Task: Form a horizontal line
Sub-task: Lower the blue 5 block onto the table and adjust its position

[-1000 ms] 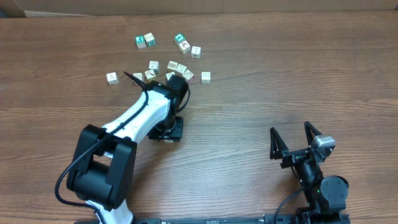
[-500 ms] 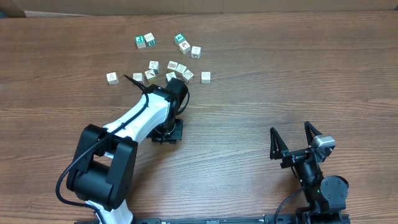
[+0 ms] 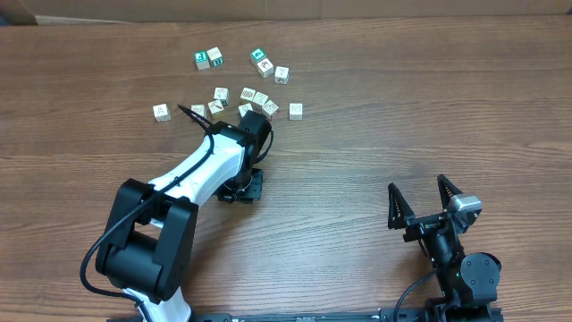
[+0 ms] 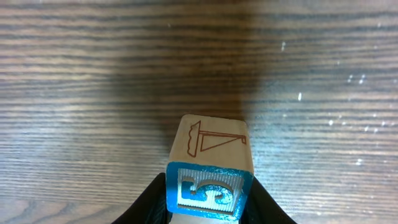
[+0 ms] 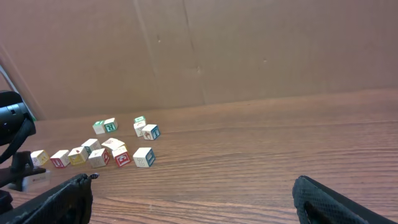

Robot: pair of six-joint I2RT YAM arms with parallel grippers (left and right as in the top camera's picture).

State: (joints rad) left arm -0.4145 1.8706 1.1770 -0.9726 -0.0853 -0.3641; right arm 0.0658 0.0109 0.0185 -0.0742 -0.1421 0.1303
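Holding the blue-faced cube point(image 4: 208, 163) (hidden from overhead) is the left gripper point(image 4: 209, 200).

Three green-faced cubes point(image 3: 202, 60) lie at the far side of the scatter. Ten pale printed cubes point(image 3: 296, 110) show clearly from overhead, with perhaps one more half hidden. One blue-faced cube point(image 4: 209, 191) shows in the left wrist view.

the blue-faced cube point(image 4: 208, 191) with the blue 5 is sitting pinched in the left gripper point(image 4: 208, 208), showing a brown line drawing on its adjoining pale face. the whitish cubes point(image 3: 197, 111) are lying in a loose, ragged row, not lining up straight.
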